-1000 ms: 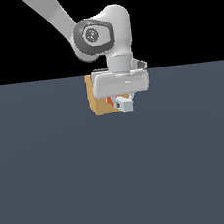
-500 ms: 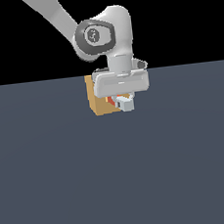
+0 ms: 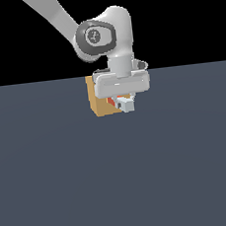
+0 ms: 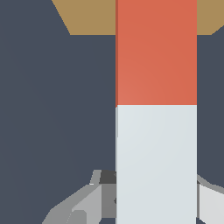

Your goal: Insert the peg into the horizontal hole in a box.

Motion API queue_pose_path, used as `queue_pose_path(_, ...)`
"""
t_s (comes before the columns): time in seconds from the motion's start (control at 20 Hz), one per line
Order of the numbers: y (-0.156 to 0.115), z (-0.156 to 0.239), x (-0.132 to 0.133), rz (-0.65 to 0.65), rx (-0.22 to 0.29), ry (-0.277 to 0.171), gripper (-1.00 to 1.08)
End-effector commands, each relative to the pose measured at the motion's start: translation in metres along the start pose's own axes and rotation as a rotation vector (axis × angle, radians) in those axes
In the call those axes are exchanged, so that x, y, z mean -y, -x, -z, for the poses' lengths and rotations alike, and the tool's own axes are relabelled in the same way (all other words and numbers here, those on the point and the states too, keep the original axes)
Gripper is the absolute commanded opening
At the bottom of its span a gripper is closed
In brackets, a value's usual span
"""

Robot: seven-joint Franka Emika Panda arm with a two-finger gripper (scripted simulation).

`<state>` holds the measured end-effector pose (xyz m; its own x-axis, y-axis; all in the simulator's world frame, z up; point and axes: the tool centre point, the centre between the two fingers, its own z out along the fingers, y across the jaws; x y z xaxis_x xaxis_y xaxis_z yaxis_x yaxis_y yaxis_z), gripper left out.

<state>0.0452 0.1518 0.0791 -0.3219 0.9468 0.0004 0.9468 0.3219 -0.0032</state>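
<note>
A: Where is the peg (image 4: 155,109)?

B: In the gripper (image 3: 125,103), level, just in front of the box (image 3: 99,100). The fingers (image 4: 87,203) are clamped on its pale part, one on each side.

A: And the orange-red part?

B: It points at the box. In the wrist view it runs on toward the tan block and out of frame.

A: Is the tip inside the hole?

B: I cannot tell (the arm's hand covers that spot in the exterior view, and the hole itself is hidden).

A: What does the box stand on?

B: The dark grey floor (image 3: 117,174), at its far edge.
</note>
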Motion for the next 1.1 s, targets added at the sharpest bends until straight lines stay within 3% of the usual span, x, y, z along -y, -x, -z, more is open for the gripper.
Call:
queue_pose_path(0.0,-0.010,0.002,0.000,0.002,0.000,0.003,-1.00)
queue_pose_path(0.6,-0.093,0.003,0.000,0.002,0.000,0.005,-1.00)
queue_pose_path(1.05,-0.097,0.003,-0.002,0.002,0.000,0.005,-1.00)
